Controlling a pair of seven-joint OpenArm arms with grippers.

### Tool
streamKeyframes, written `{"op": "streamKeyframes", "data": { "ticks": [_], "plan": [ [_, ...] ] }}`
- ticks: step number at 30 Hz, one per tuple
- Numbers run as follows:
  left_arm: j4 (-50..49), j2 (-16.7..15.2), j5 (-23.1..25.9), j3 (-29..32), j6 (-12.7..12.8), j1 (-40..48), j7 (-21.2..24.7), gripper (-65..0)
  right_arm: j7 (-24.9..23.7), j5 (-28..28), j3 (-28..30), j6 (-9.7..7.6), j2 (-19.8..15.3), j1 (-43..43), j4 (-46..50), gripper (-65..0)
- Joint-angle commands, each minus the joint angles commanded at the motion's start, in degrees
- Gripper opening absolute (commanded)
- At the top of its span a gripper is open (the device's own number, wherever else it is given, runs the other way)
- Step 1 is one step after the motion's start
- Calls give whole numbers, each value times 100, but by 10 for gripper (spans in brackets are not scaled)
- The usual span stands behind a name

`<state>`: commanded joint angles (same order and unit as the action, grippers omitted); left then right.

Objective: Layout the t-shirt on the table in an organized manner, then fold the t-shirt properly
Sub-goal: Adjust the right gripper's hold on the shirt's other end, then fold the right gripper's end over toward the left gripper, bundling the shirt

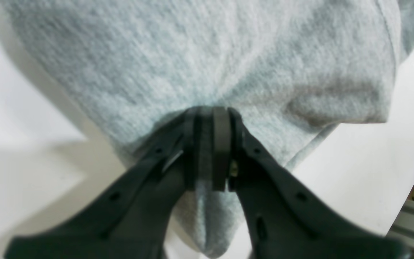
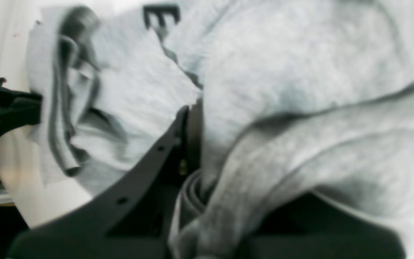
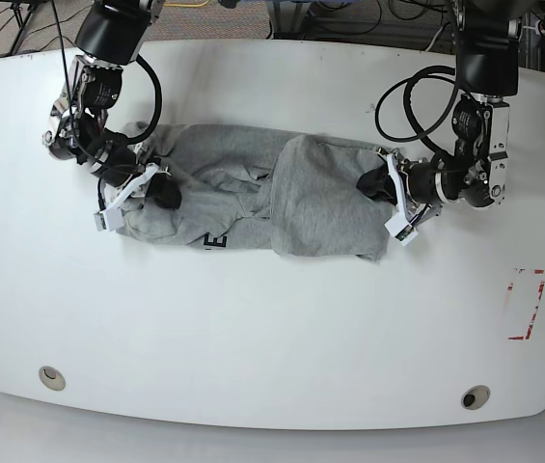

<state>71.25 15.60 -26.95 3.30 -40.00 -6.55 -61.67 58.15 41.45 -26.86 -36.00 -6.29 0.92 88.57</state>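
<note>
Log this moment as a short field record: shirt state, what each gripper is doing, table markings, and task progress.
shirt: the t-shirt lies bunched and creased across the table, not flat; a black letter E shows at its front edge
left gripper: the left gripper is shut on a fold of grey fabric at one end of the shirt
right gripper: the right gripper is shut on fabric at the other end
table markings: red-and-white tape mark; two grommet holes
progress: layout not yet done, folding not begun
</note>
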Motion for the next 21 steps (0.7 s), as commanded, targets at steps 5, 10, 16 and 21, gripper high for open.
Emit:
{"op": "streamKeyframes", "data": {
  "ticks": [5,10,16,21],
  "plan": [
    [0,-26,0,9,0,-18,0,-601,-9,0,501,457,-88,-158,730,-650],
    [0,-246,-9,9,0,-26,0,-601,-9,0,958,800,-88,-202,1275,-650],
    [-9,-413,-9,273,0,-26,-9,-601,-9,0,1389,914,26,-185,1618,-650],
    [-9,-519,-9,598,0,-35,-9,-601,-9,0,1574,888,334,-114,1749,-650]
  ]
}}
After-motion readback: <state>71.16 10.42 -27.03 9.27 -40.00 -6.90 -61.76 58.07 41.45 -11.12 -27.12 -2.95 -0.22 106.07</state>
